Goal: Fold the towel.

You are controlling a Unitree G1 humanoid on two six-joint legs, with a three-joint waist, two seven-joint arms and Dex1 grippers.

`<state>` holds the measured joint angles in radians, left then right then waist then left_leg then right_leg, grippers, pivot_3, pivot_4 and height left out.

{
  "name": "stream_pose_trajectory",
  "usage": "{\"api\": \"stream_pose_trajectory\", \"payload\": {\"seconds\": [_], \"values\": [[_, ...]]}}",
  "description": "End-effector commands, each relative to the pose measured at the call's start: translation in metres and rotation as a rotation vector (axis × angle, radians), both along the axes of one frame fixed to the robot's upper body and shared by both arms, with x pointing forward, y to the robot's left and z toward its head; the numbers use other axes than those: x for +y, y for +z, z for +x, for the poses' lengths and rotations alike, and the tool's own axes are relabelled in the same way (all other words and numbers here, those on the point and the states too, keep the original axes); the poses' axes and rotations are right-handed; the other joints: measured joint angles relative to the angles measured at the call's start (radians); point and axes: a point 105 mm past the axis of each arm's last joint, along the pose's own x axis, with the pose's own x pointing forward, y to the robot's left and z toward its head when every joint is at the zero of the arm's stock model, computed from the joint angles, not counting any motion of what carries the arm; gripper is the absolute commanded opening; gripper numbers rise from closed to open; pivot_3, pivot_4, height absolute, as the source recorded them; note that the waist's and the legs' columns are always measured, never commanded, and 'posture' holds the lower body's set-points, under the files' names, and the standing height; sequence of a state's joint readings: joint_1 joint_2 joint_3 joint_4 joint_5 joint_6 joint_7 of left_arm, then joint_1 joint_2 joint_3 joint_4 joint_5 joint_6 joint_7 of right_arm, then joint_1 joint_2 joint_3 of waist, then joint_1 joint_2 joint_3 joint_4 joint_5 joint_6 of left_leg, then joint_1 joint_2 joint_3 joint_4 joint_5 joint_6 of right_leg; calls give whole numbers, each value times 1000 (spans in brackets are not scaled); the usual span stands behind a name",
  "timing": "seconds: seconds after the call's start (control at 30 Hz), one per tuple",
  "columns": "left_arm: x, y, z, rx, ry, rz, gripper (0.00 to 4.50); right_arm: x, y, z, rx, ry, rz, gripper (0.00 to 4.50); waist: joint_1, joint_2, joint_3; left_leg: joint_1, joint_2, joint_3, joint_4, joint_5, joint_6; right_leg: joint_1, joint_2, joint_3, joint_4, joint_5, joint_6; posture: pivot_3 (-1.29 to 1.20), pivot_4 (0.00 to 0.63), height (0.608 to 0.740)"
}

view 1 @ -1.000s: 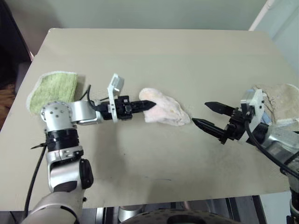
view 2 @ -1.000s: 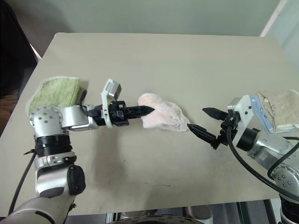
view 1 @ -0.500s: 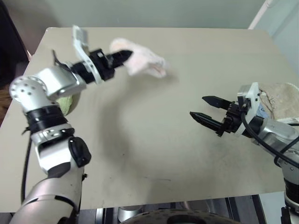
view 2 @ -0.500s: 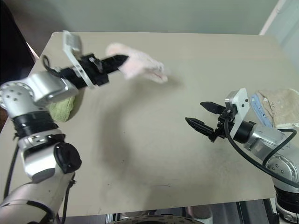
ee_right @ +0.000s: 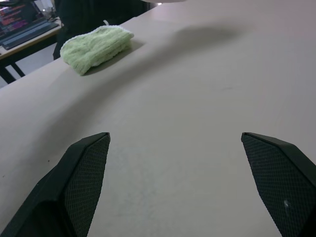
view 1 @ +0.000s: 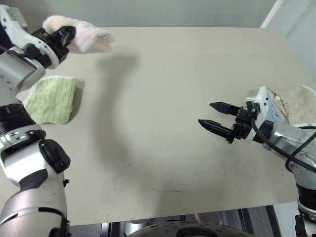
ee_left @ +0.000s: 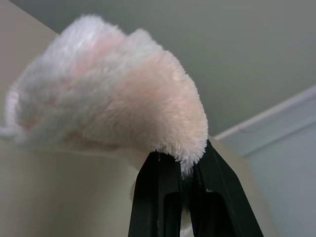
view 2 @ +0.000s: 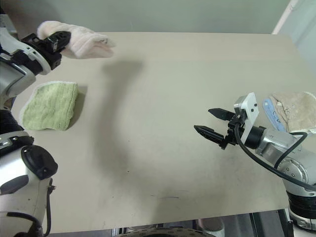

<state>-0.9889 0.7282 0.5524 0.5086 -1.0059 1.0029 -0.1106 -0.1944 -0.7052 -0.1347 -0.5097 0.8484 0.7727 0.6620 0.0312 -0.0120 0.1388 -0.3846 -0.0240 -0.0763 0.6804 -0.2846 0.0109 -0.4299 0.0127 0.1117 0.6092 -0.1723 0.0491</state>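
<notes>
While your right gripper [view 1: 213, 115] hung low over the near right of the table [view 1: 163, 98] with its fingers spread wide and nothing between them, the beige cloth [view 1: 296, 102] lay just beyond its wrist at the right edge. Farther out on the left sat the folded green cloth [view 1: 49, 98]. At the far left corner, your left gripper [view 1: 65, 35] was clamped on the bunched pink towel [view 1: 84, 39], raised clear of the tabletop.
</notes>
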Motion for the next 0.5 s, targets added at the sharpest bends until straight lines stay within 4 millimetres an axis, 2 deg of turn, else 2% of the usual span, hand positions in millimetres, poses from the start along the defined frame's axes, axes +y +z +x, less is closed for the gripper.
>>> {"api": "stream_pose_trajectory", "payload": {"seconds": [0.03,0.5], "values": [[4,14,-3,-64,11,11,20,1,10,-1,-49,18,7,4500,1,0,0,0,0,0,1,0,0,0,0,0,0,0,0,0,150,740],[5,14,-3,-67,9,15,20,1,10,-1,-50,19,6,4500,-4,0,0,-1,1,1,1,0,0,-1,0,-1,0,1,-2,0,150,740]]}}
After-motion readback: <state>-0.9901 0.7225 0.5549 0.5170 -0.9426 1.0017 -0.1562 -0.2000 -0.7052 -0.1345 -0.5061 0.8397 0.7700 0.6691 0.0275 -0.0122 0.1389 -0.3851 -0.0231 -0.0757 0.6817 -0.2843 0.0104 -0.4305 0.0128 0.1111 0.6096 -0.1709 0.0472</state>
